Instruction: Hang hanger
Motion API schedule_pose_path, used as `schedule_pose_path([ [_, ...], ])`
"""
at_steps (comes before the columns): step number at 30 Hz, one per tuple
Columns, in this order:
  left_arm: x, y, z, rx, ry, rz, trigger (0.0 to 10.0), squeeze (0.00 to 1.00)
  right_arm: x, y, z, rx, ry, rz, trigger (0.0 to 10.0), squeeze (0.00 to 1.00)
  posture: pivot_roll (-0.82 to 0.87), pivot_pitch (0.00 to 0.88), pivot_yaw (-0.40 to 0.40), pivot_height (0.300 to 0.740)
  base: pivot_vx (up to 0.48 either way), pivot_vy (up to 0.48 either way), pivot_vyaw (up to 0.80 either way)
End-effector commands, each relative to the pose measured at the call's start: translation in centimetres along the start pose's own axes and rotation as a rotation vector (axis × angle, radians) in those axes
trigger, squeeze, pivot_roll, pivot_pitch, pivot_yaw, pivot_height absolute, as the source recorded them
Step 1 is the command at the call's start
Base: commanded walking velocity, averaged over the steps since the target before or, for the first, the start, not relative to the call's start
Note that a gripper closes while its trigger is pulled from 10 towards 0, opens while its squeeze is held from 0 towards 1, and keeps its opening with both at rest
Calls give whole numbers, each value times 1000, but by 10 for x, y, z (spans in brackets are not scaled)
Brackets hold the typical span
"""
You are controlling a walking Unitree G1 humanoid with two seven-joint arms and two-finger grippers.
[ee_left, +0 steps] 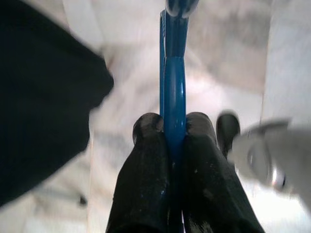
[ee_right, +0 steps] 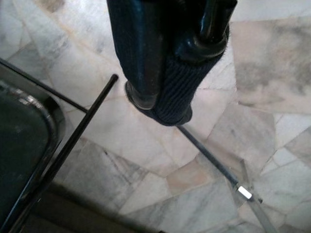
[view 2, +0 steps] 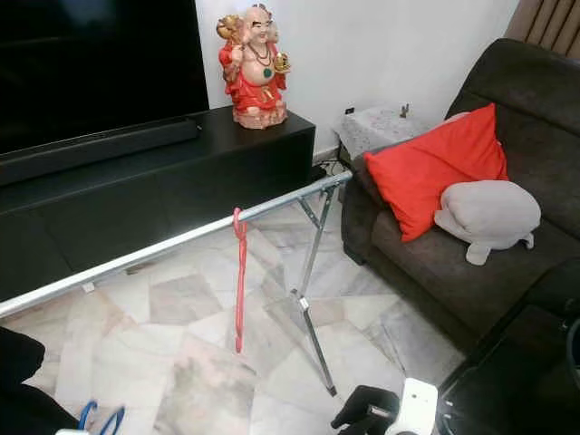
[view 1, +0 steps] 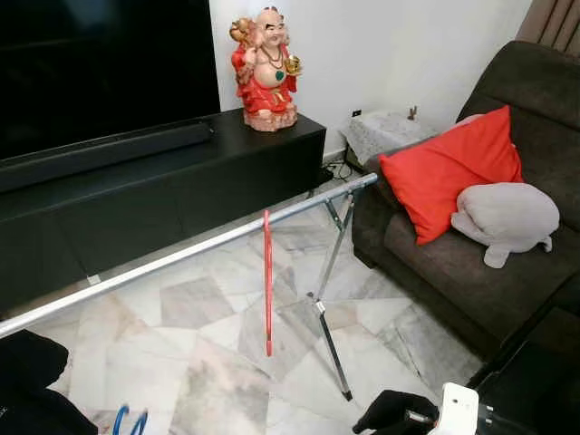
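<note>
A silver rail (view 1: 181, 255) runs across the room on a folding stand (view 1: 330, 337). A red hanger (view 1: 267, 283) hangs from the rail nearer its right end, seen edge-on. In the left wrist view my left gripper (ee_left: 174, 125) is shut on a blue hanger (ee_left: 174, 73), which sticks out between the fingers over the marble floor. The blue hanger's end (view 1: 130, 422) peeks in at the lower left, below the rail. My right gripper (view 1: 391, 413) hangs low at the lower right near the stand's foot, its black fingers (ee_right: 160, 104) pressed together on nothing.
A long black TV console (view 1: 163, 186) with a red-robed statue (view 1: 267, 68) stands behind the rail. A brown sofa (view 1: 471, 281) with a red cushion (view 1: 453, 172) and a grey plush (view 1: 506, 217) is on the right. A dark low table (view 1: 535, 381) sits beside my right gripper.
</note>
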State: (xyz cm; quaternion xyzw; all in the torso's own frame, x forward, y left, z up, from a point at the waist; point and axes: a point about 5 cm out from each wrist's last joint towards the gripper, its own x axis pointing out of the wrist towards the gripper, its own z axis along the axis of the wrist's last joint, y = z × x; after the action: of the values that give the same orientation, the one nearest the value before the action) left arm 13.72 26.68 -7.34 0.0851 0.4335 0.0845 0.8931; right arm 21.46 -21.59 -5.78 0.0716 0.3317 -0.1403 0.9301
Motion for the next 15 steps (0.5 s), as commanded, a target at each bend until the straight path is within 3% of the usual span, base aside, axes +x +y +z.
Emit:
schedule_pose_path([
  [1, -1, 5, -4, 35, 7, 3, 10000, 0, 0, 1, 1, 24, -19, -4, 10000, 0, 168, 0, -2, 740, 0, 0, 0],
  [9, -4, 19, -15, 46, 20, 43, 10000, 0, -6, 9, -16, -18, 34, 50, 10000, 0, 225, 0, -48, 740, 0, 0, 0],
  [15, 3, 10, 1, 45, -19, 28, 10000, 0, -2, -2, -5, 29, 9, 10, 10000, 0, 197, 0, -37, 740, 0, 0, 0],
])
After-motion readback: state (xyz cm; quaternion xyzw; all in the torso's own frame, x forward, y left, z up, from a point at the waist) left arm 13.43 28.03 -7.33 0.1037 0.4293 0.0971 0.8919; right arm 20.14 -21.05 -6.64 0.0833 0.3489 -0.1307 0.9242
